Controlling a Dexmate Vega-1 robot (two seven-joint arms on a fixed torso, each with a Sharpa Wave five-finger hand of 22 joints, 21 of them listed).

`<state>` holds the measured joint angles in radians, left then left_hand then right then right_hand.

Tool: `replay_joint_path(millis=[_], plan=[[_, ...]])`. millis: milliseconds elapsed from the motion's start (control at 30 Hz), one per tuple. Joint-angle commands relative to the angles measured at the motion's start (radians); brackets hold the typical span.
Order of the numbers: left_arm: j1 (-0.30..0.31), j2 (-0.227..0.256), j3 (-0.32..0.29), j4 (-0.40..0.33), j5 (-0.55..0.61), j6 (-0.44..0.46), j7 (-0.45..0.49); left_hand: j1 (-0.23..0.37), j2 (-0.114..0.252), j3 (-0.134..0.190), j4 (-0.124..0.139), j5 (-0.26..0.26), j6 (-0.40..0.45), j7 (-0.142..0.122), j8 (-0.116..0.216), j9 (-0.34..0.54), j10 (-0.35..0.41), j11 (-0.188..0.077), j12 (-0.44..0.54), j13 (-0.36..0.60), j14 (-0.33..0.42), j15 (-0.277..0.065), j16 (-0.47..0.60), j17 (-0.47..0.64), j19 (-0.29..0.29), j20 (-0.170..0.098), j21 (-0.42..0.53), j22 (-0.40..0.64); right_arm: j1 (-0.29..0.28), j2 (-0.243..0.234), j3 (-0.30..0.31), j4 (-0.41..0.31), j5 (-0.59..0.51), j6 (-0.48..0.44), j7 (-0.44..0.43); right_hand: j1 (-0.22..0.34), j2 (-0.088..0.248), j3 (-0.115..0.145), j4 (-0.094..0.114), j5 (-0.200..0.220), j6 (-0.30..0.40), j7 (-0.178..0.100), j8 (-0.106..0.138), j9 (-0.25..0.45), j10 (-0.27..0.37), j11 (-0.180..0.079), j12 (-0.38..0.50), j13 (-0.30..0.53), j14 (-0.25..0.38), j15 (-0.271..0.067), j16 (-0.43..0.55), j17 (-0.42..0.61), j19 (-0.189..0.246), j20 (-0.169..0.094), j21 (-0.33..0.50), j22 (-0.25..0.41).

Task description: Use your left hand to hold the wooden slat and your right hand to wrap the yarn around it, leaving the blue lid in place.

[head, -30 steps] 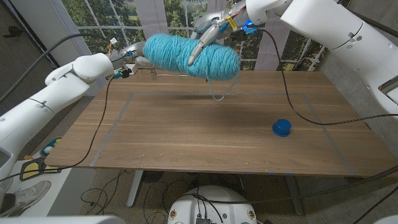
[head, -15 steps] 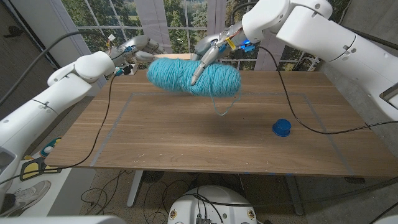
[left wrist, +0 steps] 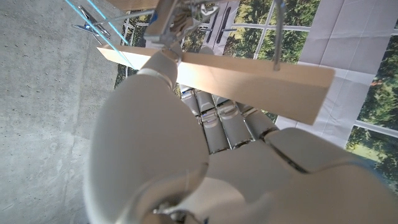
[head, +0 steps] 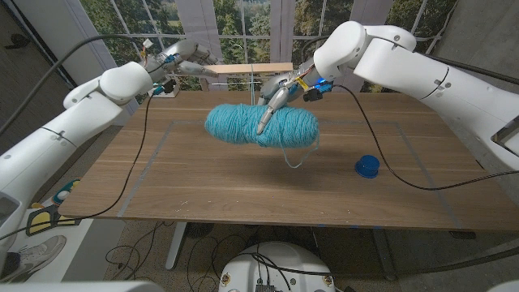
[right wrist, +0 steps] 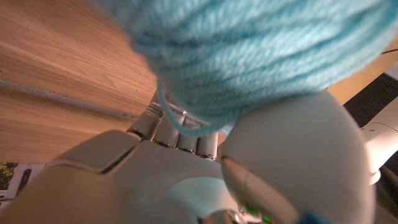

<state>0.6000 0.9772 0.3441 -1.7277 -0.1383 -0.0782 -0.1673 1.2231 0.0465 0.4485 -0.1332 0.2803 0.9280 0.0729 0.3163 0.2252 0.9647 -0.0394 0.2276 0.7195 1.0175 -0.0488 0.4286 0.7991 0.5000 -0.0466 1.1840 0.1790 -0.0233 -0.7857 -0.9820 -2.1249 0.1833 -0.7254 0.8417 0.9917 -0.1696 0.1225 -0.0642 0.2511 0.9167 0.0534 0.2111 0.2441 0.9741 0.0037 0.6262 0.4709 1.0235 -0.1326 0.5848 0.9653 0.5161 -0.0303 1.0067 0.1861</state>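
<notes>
Two yarn strands (left wrist: 99,18) beside slat (left wrist: 217,78)

Bright window daylight, a soft shadow under the yarn (head: 261,126), right wrist close-up somewhat blurred.

Setting: robot test lab or workshop space. Evidence: plain wooden table (head: 243,191) with grey tape lines (head: 146,166) marking a rectangle on its top. Loose black cables (head: 381,146) run across the table's far right part and hang under its near edge. Bare grey concrete wall (left wrist: 43,112) beside large gridded windows (head: 235,32) looking out on trees. Scissors (head: 45,217) and a shoe (head: 32,255) lie on the floor past the table's left edge.
</notes>
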Motion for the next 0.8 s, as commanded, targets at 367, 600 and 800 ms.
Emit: replay_joint_path(millis=[367, 600, 800], plan=[[-0.011, 0.004, -0.017, -0.027, -0.12, -0.043, -0.118, 0.073, 0.088, 0.011, 0.002, -0.006, 0.133, -0.058, 0.001, 0.159, 0.051, -0.045, -0.004, -0.001, 0.128, -0.177, -0.005, 0.004, -0.005, -0.081, 0.007, 0.002, -0.134, -0.013, 0.015, 0.152, -0.012, -0.02, -0.098, 0.34, 0.347, 0.014, 0.017, -0.012, 0.126, -0.062, -0.001, 0.002, 0.104, -0.018, -0.009, 0.01, -0.016, -0.054, 0.008, 0.007, -0.038, -0.008, 0.009, 0.001], [0.017, 0.02, -0.038, -0.039, -0.162, -0.072, -0.137, 0.072, 0.088, 0.011, 0.002, -0.007, 0.127, -0.057, -0.004, 0.158, 0.05, -0.043, -0.01, -0.009, 0.128, -0.177, -0.007, 0.004, -0.006, -0.079, 0.008, 0.002, -0.209, -0.02, 0.085, 0.214, 0.025, -0.013, -0.198, 0.329, 0.34, 0.012, 0.025, -0.016, 0.121, -0.074, 0.0, 0.006, 0.092, -0.025, -0.012, 0.02, -0.035, -0.066, -0.003, 0.009, -0.065, -0.022, 0.007, 0.002], [0.027, 0.029, -0.051, -0.036, -0.216, -0.088, -0.178, 0.073, 0.089, 0.012, 0.002, -0.008, 0.128, -0.059, -0.006, 0.158, 0.047, -0.043, -0.011, -0.006, 0.128, -0.177, -0.009, 0.004, -0.007, -0.079, 0.01, 0.002, -0.271, -0.029, 0.145, 0.248, 0.063, 0.003, -0.283, 0.327, 0.337, 0.014, 0.028, -0.016, 0.119, -0.081, 0.004, 0.014, 0.09, -0.028, -0.018, 0.019, -0.052, -0.072, -0.017, 0.007, -0.084, -0.031, 0.006, 0.001]])
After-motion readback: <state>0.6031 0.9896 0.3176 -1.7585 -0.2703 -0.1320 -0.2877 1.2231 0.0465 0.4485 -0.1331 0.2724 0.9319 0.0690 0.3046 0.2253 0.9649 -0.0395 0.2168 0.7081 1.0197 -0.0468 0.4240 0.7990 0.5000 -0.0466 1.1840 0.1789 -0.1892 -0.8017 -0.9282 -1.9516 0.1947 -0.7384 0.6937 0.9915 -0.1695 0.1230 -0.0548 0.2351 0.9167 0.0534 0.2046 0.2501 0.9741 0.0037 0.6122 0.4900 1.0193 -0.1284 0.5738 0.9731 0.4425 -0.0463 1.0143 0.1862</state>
